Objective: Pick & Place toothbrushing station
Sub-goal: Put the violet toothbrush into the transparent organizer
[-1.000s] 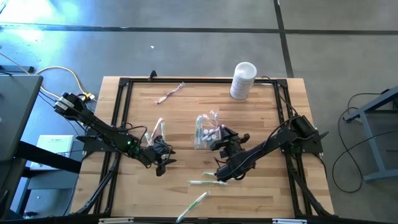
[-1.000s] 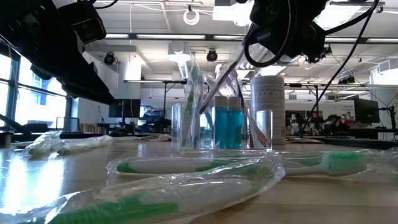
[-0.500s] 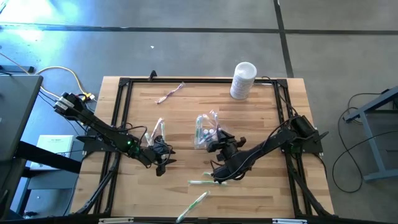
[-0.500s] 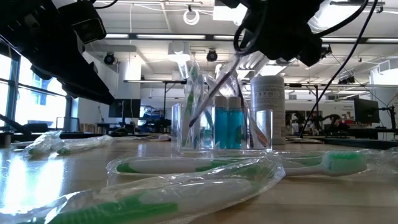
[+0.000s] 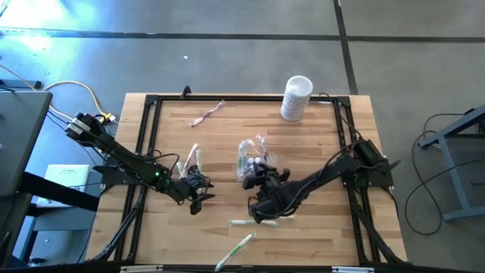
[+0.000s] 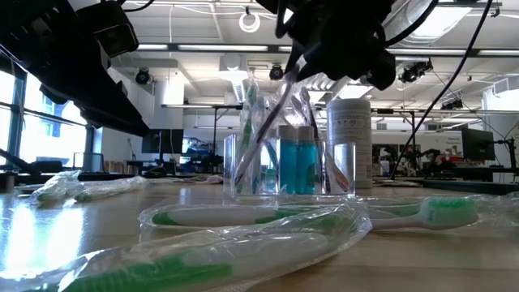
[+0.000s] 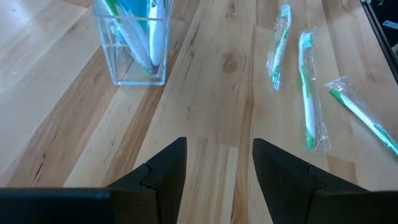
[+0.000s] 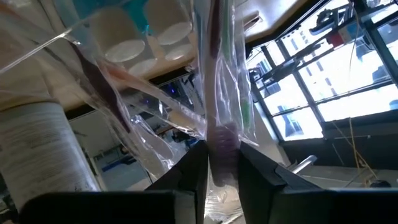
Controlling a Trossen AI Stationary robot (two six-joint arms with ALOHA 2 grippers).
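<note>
On the wooden surface [image 5: 227,133], the clear plastic cup [image 5: 249,161] stands upright near the middle, packed with wrapped toothbrushes and teal tubes [image 6: 296,166] with white caps. The right pincer [image 5: 258,168] sits right at the cup's rim, and in its wrist view the two dark fingers [image 8: 194,169] flank a wrapped pink toothbrush [image 8: 221,134] that runs up between them among the other wrappers; the fingers are close to the brush, but whether they pinch it or have let it go cannot be told. From table height the right arm's dark bulk hangs over the cup, with the brush handles leaning out of the cup beneath it. The left pincer [image 5: 198,184] waits well to the cup's left, low over the bare wood, its fingers [image 7: 165,171] spread and holding nothing. Just beside it lie two wrapped green toothbrushes [image 5: 193,159]. Three more wrapped green toothbrushes [image 5: 253,223] lie toward the near edge, below the right arm, apart from the cup. A pink wrapped toothbrush [image 5: 208,113] lies alone near the far edge, and a white cylindrical canister [image 5: 296,97] stands at the far right corner, well apart from the cup.
</note>
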